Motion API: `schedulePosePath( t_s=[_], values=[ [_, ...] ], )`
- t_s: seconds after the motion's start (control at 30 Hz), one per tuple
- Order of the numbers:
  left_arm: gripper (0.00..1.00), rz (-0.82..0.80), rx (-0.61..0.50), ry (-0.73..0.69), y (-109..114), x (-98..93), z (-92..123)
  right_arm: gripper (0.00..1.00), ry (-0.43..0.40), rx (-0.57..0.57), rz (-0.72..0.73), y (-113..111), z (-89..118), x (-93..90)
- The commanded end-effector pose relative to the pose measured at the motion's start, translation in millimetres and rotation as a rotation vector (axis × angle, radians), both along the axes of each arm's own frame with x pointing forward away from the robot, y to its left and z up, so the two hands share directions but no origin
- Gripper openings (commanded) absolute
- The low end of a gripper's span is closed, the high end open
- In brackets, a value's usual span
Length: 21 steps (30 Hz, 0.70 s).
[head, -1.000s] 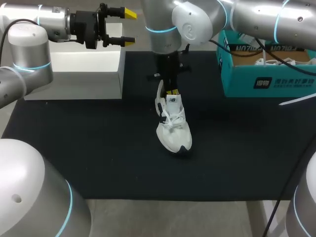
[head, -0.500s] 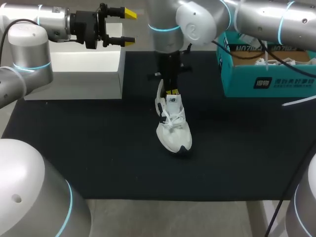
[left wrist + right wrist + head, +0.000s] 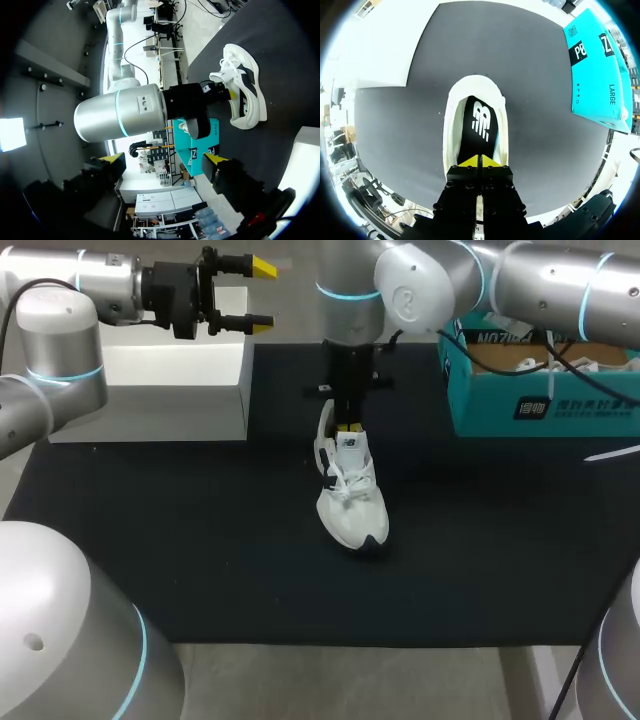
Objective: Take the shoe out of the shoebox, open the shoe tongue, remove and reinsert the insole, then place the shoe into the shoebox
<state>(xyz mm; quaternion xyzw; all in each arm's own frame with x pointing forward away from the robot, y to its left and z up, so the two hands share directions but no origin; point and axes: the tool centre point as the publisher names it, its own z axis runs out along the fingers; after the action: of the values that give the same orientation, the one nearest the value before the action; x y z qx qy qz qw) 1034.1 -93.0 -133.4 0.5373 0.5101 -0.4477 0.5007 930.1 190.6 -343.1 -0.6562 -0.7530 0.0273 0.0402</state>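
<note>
White shoe point(image 3: 350, 510) stands on the black mat point(image 3: 200, 540) covering the desk, well apart from the teal shoebox point(image 3: 540, 410). The right hand point(image 3: 480, 161) is at the shoe's opening, tips pressed together just over the black insole point(image 3: 477, 127). The left hand point(image 3: 258, 295) hangs spread above a white block point(image 3: 150, 390).

1. The left arm point(image 3: 60, 330) and right arm point(image 3: 520, 280) have smooth silver-grey shells with thin cyan rings at the joints.
2. A black cable point(image 3: 9, 318) loops beside the left arm.
3. The left end effector point(image 3: 258, 295) and right end effector point(image 3: 480, 161) are black, screw-studded blocks with yellow tips.
</note>
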Motion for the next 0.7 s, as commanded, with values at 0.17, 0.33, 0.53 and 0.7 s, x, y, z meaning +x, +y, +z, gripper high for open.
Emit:
schedulePosePath(
  t_s=[0.17, 0.33, 0.53, 0.7],
  values=[
    [1.0, 0.003, 0.002, -0.002, -0.5, -0.9, -0.1, 0.0, 0.008, 0.007, 0.004, 0.9, -3.6, -5.5],
    [1.0, 0.003, 0.002, -0.002, -0.5, -0.9, -0.1, 0.0, 0.022, 0.013, 0.008, 4.5, -6.4, -8.2],
    [1.0, 0.003, 0.002, -0.002, -0.5, -0.9, -0.1, 0.89, 0.03, 0.031, 0.008, 3.6, -12.7, -12.9],
    [1.0, 0.003, 0.002, -0.002, -0.5, -0.9, -0.1, 1.0, 0.04, 0.039, 0.007, 4.4, -15.1, -14.2]
  ],
)
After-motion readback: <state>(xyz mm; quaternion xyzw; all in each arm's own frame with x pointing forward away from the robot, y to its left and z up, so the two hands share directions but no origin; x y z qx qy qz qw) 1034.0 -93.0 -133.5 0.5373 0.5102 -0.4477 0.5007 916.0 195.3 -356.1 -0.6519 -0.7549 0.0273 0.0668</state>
